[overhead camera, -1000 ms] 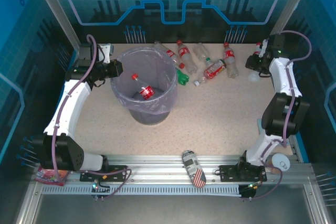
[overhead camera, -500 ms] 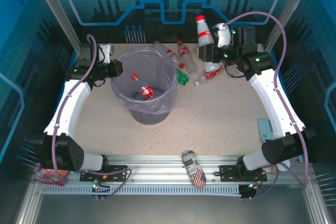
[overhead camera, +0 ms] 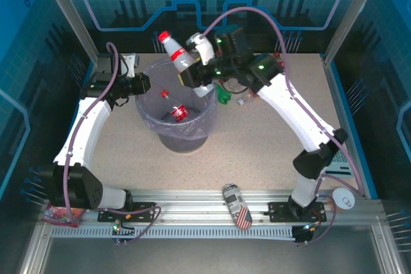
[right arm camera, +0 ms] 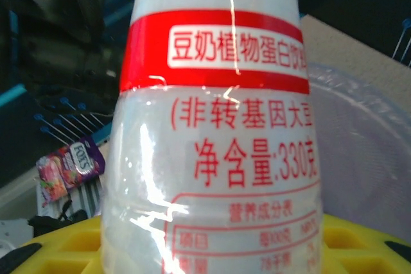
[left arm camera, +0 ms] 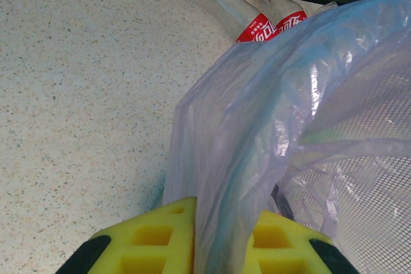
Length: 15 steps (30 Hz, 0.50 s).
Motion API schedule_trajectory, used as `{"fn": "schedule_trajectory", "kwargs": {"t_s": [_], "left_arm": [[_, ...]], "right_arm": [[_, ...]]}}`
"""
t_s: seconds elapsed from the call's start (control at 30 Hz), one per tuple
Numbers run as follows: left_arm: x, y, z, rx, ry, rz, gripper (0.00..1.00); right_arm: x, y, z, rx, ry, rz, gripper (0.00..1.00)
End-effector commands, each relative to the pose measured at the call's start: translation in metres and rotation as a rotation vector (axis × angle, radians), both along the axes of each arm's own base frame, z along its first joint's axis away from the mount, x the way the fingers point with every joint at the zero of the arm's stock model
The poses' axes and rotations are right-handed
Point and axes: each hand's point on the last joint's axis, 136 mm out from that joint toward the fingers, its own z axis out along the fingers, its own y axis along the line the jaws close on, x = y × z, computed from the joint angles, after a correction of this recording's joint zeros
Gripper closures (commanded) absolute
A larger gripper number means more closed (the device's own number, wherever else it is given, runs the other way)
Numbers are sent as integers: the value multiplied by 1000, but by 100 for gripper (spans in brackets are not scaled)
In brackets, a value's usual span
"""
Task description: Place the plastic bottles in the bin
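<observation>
Over the last second the right gripper (overhead camera: 191,70) had swung from the table's (overhead camera: 257,152) 2 o'clock edge, past the loose bottles (left arm camera: 255,24), to the bin's (overhead camera: 186,144) 12 o'clock rim. It was pinching a white bottle (overhead camera: 174,50) low on its body. The red cap pointed to 11 o'clock, and the bottle hung above the rim, not yet inside. The left gripper (overhead camera: 144,85) had not moved: at the bin's 9 o'clock, its yellow pads (left arm camera: 154,242) were pressed together on a fold of the bag (left arm camera: 257,133). One red-label bottle (overhead camera: 177,113) lay in the bin as before.

The right arm now covered most of the loose bottles at the bin's 1 o'clock. A green bottle (overhead camera: 223,98) still showed there, and the left wrist view caught two red-label ones beyond the bag. In the right wrist view the white bottle hid the gap between the pads, and its cap and base were cut off. A can (overhead camera: 236,206) lay on the rail at the table's 6 o'clock.
</observation>
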Motion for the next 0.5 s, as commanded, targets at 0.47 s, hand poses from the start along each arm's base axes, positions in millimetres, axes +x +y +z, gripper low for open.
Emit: {"fn": "schedule_trajectory", "kwargs": {"t_s": [0.47], "left_arm": [[-27, -23, -64, 12, 222, -105, 88]], "right_arm": [[22, 34, -138, -364, 61, -5, 47]]}}
